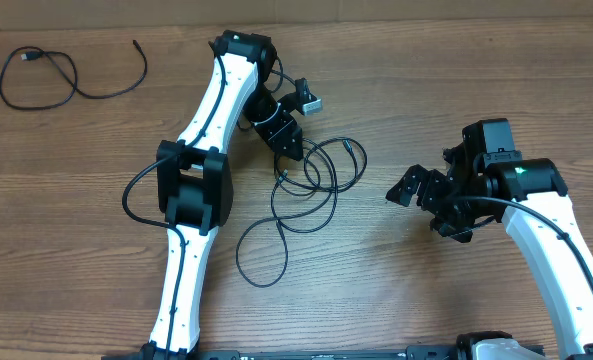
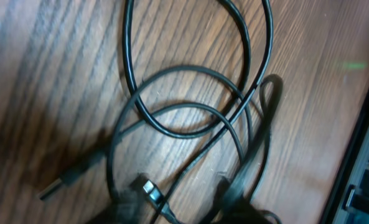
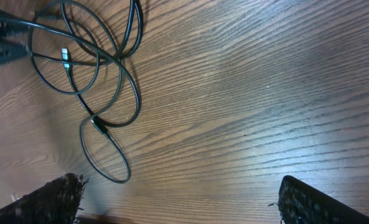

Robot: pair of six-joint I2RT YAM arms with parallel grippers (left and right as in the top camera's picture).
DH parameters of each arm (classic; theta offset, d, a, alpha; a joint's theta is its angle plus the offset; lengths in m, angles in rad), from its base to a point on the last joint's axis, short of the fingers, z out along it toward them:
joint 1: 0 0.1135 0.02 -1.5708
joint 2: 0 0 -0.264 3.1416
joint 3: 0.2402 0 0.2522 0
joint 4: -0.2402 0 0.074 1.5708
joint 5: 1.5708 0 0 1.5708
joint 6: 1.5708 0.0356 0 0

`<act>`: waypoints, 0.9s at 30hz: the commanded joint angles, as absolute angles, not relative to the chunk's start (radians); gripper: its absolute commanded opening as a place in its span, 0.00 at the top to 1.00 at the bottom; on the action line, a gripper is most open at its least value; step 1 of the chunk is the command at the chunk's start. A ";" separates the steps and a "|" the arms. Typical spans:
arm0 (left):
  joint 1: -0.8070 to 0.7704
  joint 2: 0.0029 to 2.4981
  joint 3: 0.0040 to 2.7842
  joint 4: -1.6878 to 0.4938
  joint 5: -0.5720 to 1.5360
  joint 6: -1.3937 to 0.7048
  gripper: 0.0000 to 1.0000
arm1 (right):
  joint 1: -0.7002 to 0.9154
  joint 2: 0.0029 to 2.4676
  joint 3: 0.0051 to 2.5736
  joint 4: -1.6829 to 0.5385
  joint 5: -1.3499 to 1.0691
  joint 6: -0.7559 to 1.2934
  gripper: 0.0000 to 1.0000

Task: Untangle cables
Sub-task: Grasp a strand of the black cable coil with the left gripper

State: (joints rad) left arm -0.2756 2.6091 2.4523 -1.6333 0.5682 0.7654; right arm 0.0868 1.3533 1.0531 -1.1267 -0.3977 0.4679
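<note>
A bare wood-grain table (image 1: pixel 456 90) fills every view, its grain running side to side. The left gripper (image 1: pixel 285 150) points down at the far end of the tangle. In the left wrist view its fingers (image 2: pixel 133 196) are blurred dark shapes a little apart, with a silver-tipped plug (image 2: pixel 148 186) and a strand between them. Whether either pad touches a cord cannot be told. Behind it the left arm reaches far across the table, then folds back at the wrist toward the middle. The right gripper (image 1: pixel 426 208) hovers with its fingers (image 3: pixel 60 199) spread wide and nothing between them, turned toward the tangle. Its arm bends up from the near right corner. The tangled cables (image 1: pixel 311 180) lie mid-table as overlapping loops. Their long axis runs diagonally, from a plug end at the far right down to one long loop (image 1: pixel 261 255) trailing toward the near edge beside the left forearm. A third cable (image 1: pixel 34 57) lies well apart at the far left corner, loosely curled. Open wood lies between the tangle and the right gripper, and along the far right of the table.
</note>
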 commanded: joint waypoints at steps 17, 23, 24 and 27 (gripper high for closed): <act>-0.308 2.486 2.781 -1.690 0.763 0.521 0.96 | 0.093 1.353 1.048 -1.114 -0.406 0.475 0.00; -0.335 2.338 2.885 -1.674 0.787 0.435 0.96 | 0.093 1.353 1.048 -1.111 -0.406 0.475 0.00; -0.338 2.315 2.888 -1.667 0.788 0.402 0.96 | 0.093 1.353 1.048 -1.109 -0.406 0.475 0.00; -0.341 2.262 2.888 -1.638 0.810 0.302 0.96 | 0.093 1.353 1.048 -1.104 -0.406 0.480 0.00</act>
